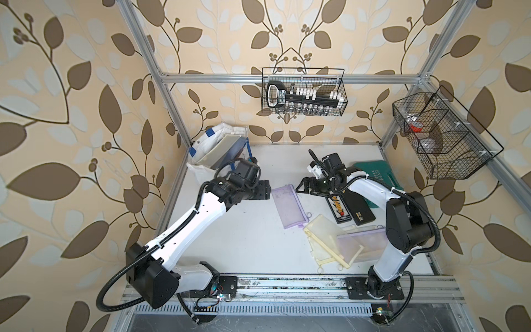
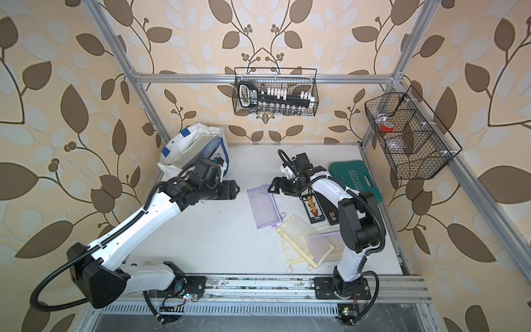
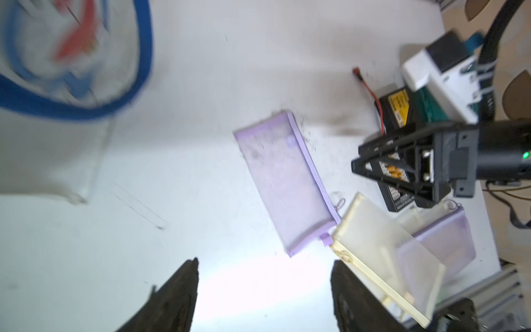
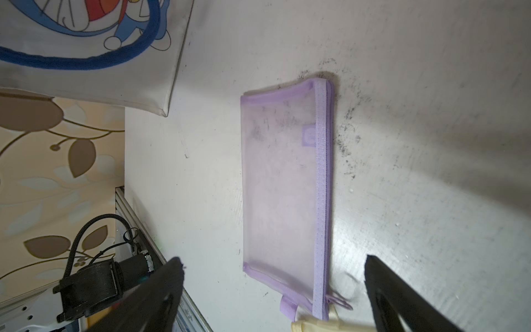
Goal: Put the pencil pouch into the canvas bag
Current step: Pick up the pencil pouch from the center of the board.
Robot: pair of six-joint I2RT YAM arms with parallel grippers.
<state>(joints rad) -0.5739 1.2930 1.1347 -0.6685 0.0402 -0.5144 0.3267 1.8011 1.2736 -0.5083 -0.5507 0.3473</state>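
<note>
Both top views: purple pouch (image 1: 287,205) lies flat mid-table, well apart from the bag (image 1: 199,169) in the far-left corner. Its long axis runs from the grippers toward the front rail. Left gripper (image 1: 267,191) and right gripper (image 1: 298,188) flank its far end. Left wrist: jaws spread, empty, pouch ahead. Right wrist: jaws spread, empty, straddling the pouch end, so right judged nearer. Translucent, smudged; zipper edge on the right arm's side.

pencil pouch (image 3: 287,184): purple, translucent, flat on the white bench (image 3: 201,115)
left gripper (image 3: 264,261): fingers spread, empty, near the pouch's short end
canvas bag (image 3: 57,149): blurred, well apart from the pouch
cream pouch (image 3: 373,238): touching the pouch's zipper-pull corner
right gripper (image 3: 356,166): near the pouch's zipper edge
</note>
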